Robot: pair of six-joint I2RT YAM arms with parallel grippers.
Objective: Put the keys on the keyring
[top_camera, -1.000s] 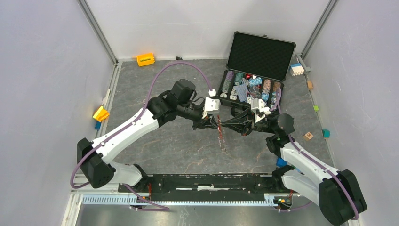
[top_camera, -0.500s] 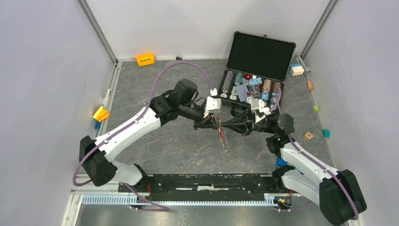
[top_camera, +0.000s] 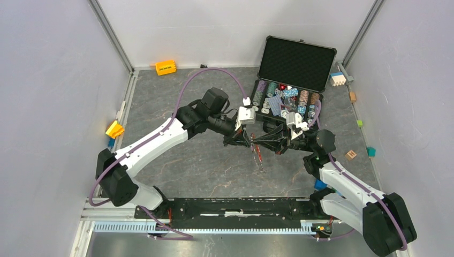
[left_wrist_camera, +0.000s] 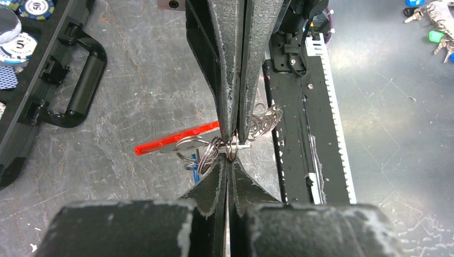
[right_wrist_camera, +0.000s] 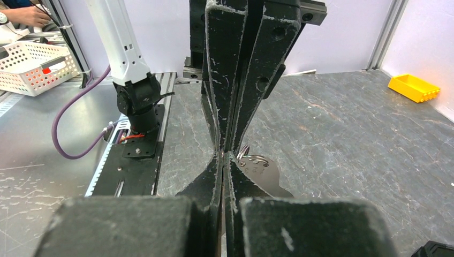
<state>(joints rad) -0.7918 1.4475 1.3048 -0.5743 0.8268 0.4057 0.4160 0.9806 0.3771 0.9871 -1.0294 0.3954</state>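
The keyring hangs between the two grippers above the mid table, its red fob [top_camera: 258, 157] dangling and its silver rings [left_wrist_camera: 231, 148] bunched at the fingertips. My left gripper [top_camera: 248, 140] is shut on one ring. My right gripper [top_camera: 256, 142] meets it tip to tip and is shut on the same ring cluster. A flat silver key [right_wrist_camera: 263, 172] with stamped digits hangs from a ring beside the right jaws. The red fob [left_wrist_camera: 174, 141] points left in the left wrist view. Loose keys [left_wrist_camera: 434, 16] with coloured tags lie beyond the black rail [left_wrist_camera: 302, 107].
An open black case [top_camera: 292, 75] of poker chips stands just behind the grippers. An orange block [top_camera: 165, 67] lies at the back left, a yellow one [top_camera: 114, 129] at the left wall. Small blocks [top_camera: 351, 155] dot the right side.
My left arm has stayed close up to the right gripper and its jaws have shut on a ring. The hanging fob has swung slightly right. The right gripper has stayed shut.
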